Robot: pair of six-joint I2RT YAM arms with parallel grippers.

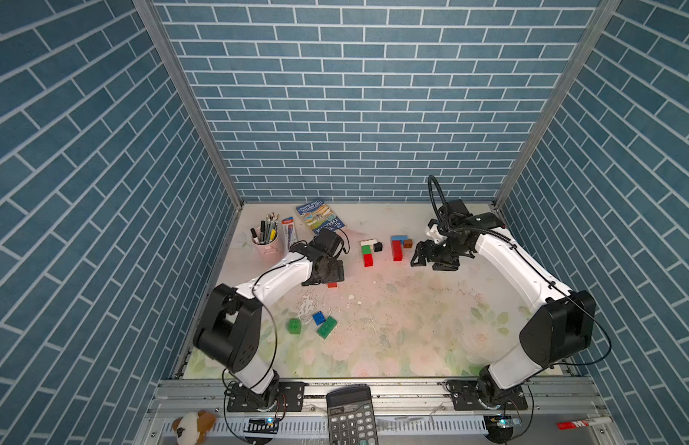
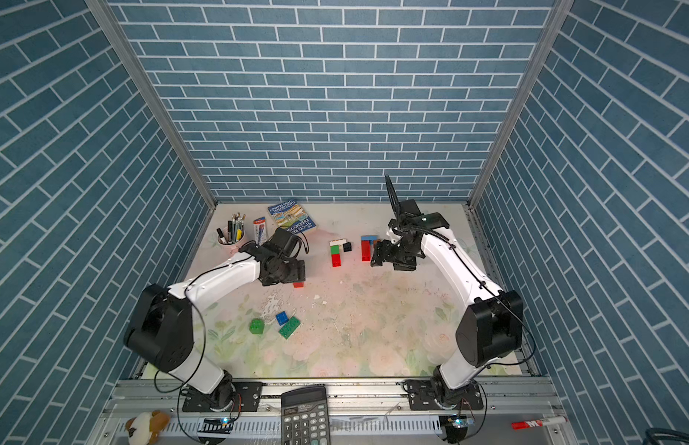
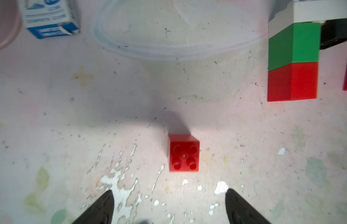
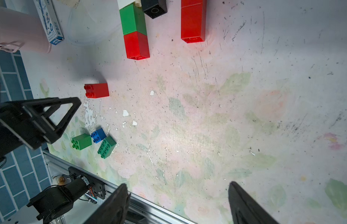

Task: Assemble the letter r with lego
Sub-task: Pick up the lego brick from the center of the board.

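A small red lego brick (image 3: 184,153) stands upright on the mat just ahead of my left gripper (image 3: 169,191). Its studs face up, and the gripper is open and apart from it. In both top views the brick (image 1: 332,285) shows beside the left gripper (image 1: 329,278). At the back lies a white, green, red and black stack (image 1: 368,252). To its right lies a light blue, red and brown stack (image 1: 399,246). My right gripper (image 4: 178,184) is open and empty, just right of that stack (image 2: 367,246).
Two green bricks (image 1: 294,326) (image 1: 327,327) and a blue brick (image 1: 319,318) lie loose at the front left. A pink pen cup (image 1: 265,240), a small box (image 1: 289,227) and a book (image 1: 320,217) stand at the back left. A calculator (image 1: 352,416) rests on the front rail.
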